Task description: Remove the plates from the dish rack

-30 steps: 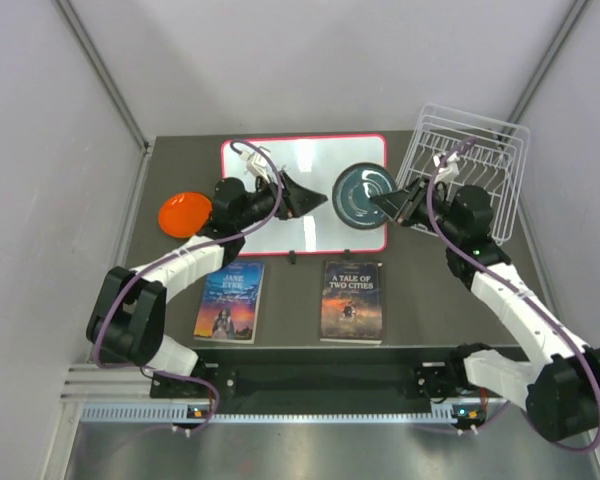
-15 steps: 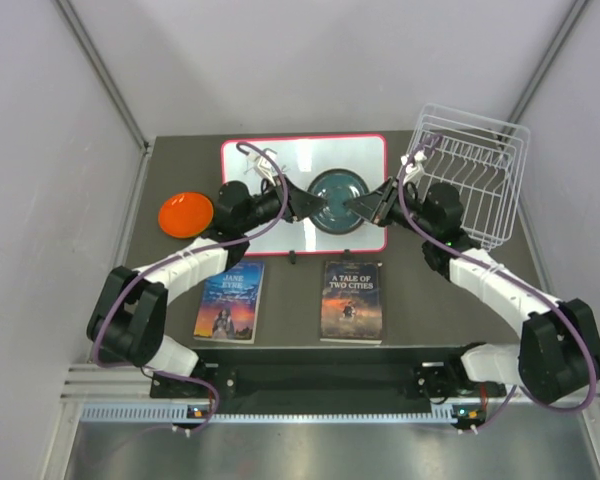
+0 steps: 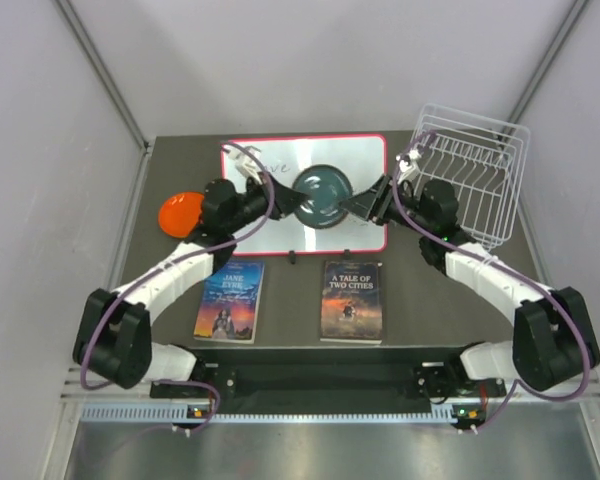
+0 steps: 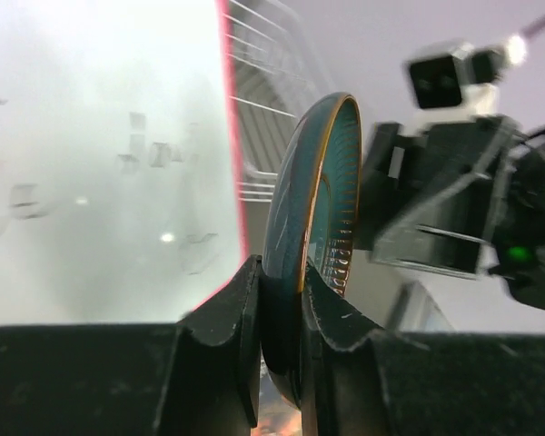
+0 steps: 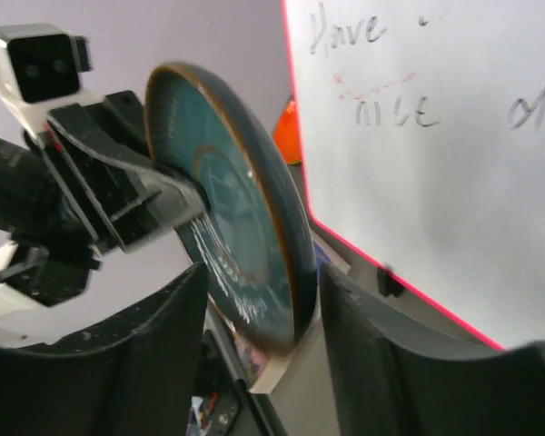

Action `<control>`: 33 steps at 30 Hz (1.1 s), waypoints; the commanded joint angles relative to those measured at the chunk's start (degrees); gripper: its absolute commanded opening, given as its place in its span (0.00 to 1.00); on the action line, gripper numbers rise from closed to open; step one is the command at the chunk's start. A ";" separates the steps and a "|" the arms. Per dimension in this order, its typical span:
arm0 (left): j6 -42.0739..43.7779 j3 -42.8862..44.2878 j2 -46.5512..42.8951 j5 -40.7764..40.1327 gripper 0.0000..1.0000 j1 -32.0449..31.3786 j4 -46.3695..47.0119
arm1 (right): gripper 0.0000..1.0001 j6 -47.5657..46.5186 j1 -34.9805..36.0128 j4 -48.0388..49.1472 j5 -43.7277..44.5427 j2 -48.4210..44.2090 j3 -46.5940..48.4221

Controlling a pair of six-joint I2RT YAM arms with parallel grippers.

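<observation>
**While the left pincer (image 3: 292, 200) pinches the dark plate (image 3: 321, 194), the right pincer (image 3: 352, 205) is spread around it**

Since both arms meet in the middle here, it's easiest to start from the overhead view. The dark plate, teal-ish with a thin brownish rim, sits over the whiteboard (image 3: 365, 160) between the two pincers. Its face is turned up toward the overhead camera. It doesn't touch the board but is held well above it.

The left wrist view is pretty clear: both black fingers (image 4: 222, 336) are pressed onto the plate's edge, one on each face, with no gap.

On the right wrist cam the fingers (image 5: 154, 363) stand wide apart. The plate's opposite rim sits in between, close to one finger and clear of the other, so that's a loose bracket and not a clamp.

The white wire dish rack (image 3: 480, 170) is at the far right corner of the table (image 3: 290, 300), just behind the right arm. An orange plate (image 3: 180, 212) lies flat on the table left of the whiteboard, right by the left arm.

Two books lie nearer the arm bases, Jane Eyre (image 3: 230, 298) and A Tale of Two Cities (image 3: 352, 300).
</observation>
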 commanded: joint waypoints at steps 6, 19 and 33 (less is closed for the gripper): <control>10.00 0.86 -14.26 -13.41 0.00 22.43 -14.27 | 0.62 -20.25 -6.61 -27.61 13.50 -11.62 10.63; 9.83 -0.36 -14.01 -31.52 0.00 36.34 -21.14 | 0.64 -25.45 -16.81 -33.25 11.22 -16.11 8.79; 7.19 -2.03 -0.39 -28.71 0.00 42.15 -12.70 | 0.65 -25.53 -19.01 -30.88 8.58 -12.77 5.01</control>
